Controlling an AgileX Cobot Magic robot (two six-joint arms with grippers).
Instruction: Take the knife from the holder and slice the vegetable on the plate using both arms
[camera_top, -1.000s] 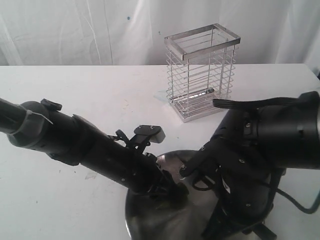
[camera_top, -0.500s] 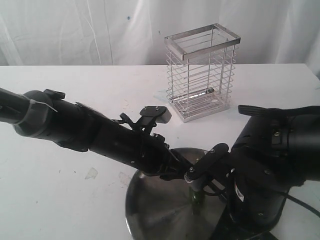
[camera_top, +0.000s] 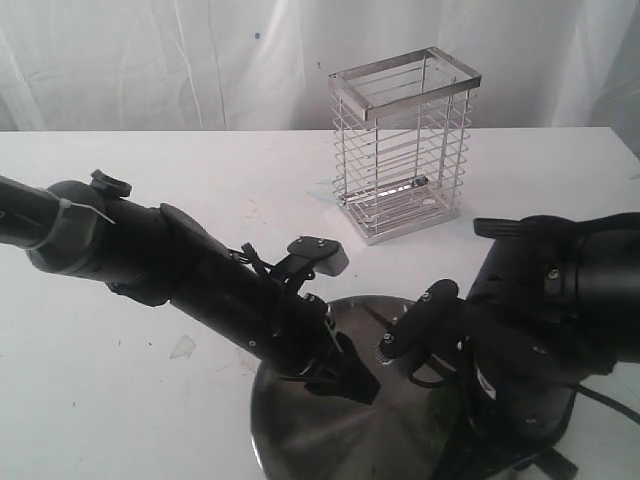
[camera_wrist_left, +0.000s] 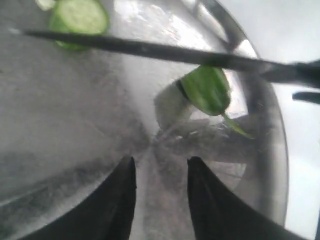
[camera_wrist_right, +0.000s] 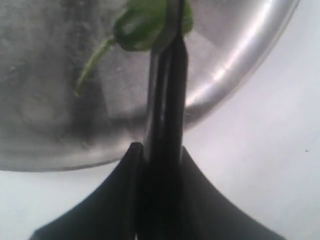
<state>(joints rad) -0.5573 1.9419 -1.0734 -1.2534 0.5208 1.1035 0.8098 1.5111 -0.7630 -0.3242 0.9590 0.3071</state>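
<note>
Left wrist view, left hand (camera_wrist_left: 160, 197) released above plate (camera_wrist_left: 267, 150) near its middle, vegetable (camera_wrist_left: 206, 90) just ahead under knife (camera_wrist_left: 150, 50), right hand (camera_wrist_right: 158, 155) grasping knife.

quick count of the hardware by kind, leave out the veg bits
black jointed robot arms: 2
tall silver wire basket holder: 1
round shiny stainless-steel plate: 1
slim black-handled kitchen knife: 1
total: 5

The plate (camera_top: 320, 440) runs off the exterior view's bottom edge; the right arm (camera_top: 540, 300) hides part of its rim. The blurred knife (camera_wrist_right: 167, 90) seemingly covers part of the vegetable (camera_wrist_right: 137, 22).
</note>
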